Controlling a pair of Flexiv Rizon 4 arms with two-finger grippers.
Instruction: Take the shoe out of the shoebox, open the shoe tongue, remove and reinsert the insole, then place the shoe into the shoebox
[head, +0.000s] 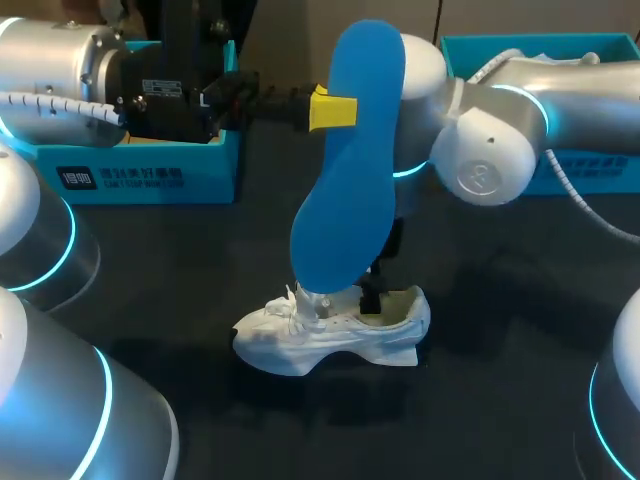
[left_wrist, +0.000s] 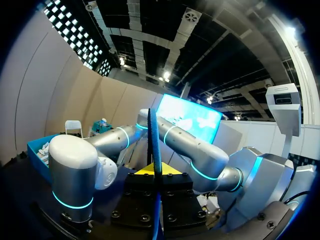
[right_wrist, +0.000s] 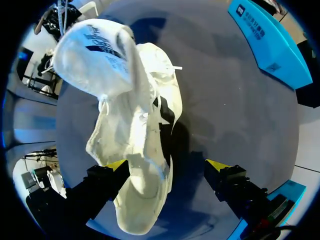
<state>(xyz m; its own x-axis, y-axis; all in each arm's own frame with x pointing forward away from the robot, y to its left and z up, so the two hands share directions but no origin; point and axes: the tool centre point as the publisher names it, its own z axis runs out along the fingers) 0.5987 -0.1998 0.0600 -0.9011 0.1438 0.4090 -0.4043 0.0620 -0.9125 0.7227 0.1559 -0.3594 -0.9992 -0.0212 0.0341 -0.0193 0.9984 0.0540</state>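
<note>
Nearest on the counter (head: 500, 330) lies the white shoe (head: 330, 335), at the middle, toe to the left; the right fingers (right_wrist: 216, 165) stand apart over it, gripping nothing; the left fingers (head: 332, 110) are clamped on the blue insole (head: 345, 180), held upright high above the shoe; removal looks done, so reinsertion seems next; that calls for lowering the insole's lower end into the shoe's opening.

The dark table (head: 500, 300) bears a white shoe (head: 320, 340), left shoebox (head: 150, 175) and right shoebox (head: 610, 170).

Desk (head: 510, 300): dark grey matte top spanning the head view, dimly lit, with soft shadows on it.
</note>
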